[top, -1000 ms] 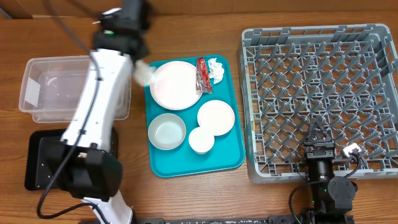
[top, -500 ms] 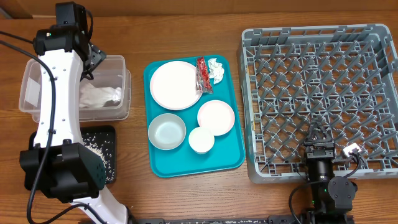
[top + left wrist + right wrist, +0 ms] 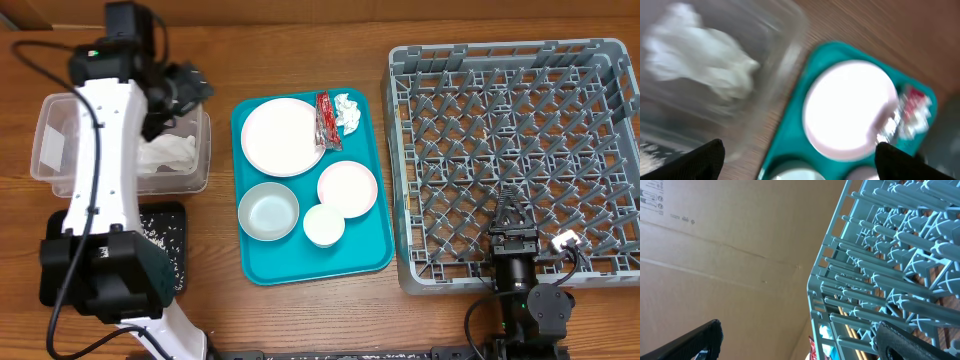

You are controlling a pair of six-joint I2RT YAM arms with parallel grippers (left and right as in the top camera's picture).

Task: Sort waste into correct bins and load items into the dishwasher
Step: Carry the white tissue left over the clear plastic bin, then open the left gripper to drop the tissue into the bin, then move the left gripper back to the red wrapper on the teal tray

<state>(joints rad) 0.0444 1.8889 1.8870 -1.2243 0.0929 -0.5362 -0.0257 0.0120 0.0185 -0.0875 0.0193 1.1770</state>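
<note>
A crumpled white napkin (image 3: pixel 166 155) (image 3: pixel 700 60) lies inside the clear tub (image 3: pixel 50 150) (image 3: pixel 785 35). My left gripper (image 3: pixel 188 86) (image 3: pixel 800 167) hangs open and empty above the tub's right rim, toward the teal tray. On that tray are the white plate (image 3: pixel 283 136) (image 3: pixel 850 107), a red wrapper (image 3: pixel 325 120) (image 3: pixel 912 107), another white crumpled scrap (image 3: pixel 348 112), a pink bowl (image 3: pixel 348 188), a greyish bowl (image 3: pixel 268 211) and a small cup (image 3: pixel 324 224). Rice grains (image 3: pixel 152 232) lie in the black tray (image 3: pixel 172 268). My right gripper (image 3: pixel 510 216) (image 3: pixel 800 347) stands open at the front of the grey dish rack (image 3: pixel 515 150) (image 3: pixel 890 255).
The teal serving tray (image 3: pixel 365 258) (image 3: pixel 785 145) sits between the bins and the rack. My left arm's white body (image 3: pixel 105 170) covers part of the tub and the black tray. A cardboard wall (image 3: pixel 730 255) shows beyond the rack in the right wrist view.
My left gripper carried the napkin from the tray's edge to the clear tub, opened and dropped it there. It has since shifted right toward the tray. The right arm has not moved.
</note>
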